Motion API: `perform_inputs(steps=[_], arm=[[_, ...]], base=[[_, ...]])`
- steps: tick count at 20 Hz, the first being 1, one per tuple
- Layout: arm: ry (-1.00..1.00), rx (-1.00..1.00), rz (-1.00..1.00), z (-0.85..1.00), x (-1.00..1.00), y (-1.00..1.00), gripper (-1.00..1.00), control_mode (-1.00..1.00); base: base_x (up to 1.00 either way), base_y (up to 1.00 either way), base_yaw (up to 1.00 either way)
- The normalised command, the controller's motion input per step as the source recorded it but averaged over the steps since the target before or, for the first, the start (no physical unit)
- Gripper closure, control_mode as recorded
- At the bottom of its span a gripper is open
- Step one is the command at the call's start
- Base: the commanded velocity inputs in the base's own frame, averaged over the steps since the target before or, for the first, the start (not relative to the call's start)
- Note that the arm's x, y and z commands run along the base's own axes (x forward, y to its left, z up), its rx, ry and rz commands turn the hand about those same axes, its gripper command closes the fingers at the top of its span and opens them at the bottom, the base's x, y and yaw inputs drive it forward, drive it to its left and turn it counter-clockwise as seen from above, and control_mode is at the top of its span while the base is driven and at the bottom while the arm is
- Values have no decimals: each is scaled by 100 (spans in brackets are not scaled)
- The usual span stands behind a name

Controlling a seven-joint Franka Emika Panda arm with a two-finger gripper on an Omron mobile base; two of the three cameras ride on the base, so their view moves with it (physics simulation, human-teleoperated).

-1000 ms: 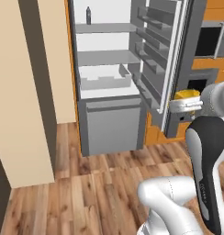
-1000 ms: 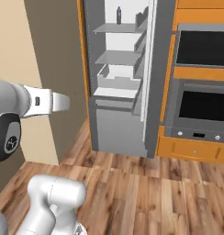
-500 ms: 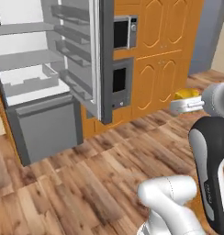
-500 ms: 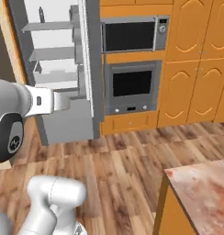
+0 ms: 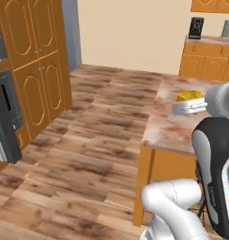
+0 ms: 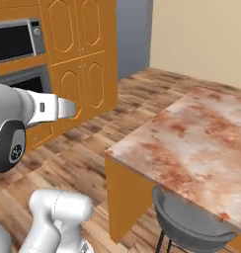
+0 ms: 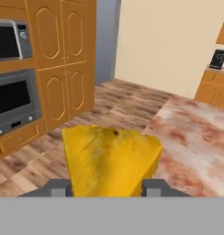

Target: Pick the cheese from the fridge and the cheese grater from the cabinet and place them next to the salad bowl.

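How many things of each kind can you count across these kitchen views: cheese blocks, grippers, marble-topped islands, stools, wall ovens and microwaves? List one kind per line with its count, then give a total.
Cheese: 1
Gripper: 1
Marble-topped island: 1
Grey stool: 1
Wall oven: 1
Microwave: 1
Total: 6

Bare marble island top (image 6: 201,133) beside open floor (image 5: 88,140).
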Motion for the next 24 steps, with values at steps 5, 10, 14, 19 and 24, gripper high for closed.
perform_inputs(steps=[5, 10, 14, 19, 24], arm=[[0, 0, 0, 0, 0, 0, 100, 100], [0, 0, 0, 0, 0, 0, 100, 100], [0, 0, 0, 0, 0, 0, 100, 100], [0, 0, 0, 0, 0, 0, 100, 100], [0, 0, 0, 0, 0, 0, 100, 100]], base=[[-1, -8, -93], [-18, -40, -78], [-24, 1, -46], [0, 100, -11], [19, 88, -9]])
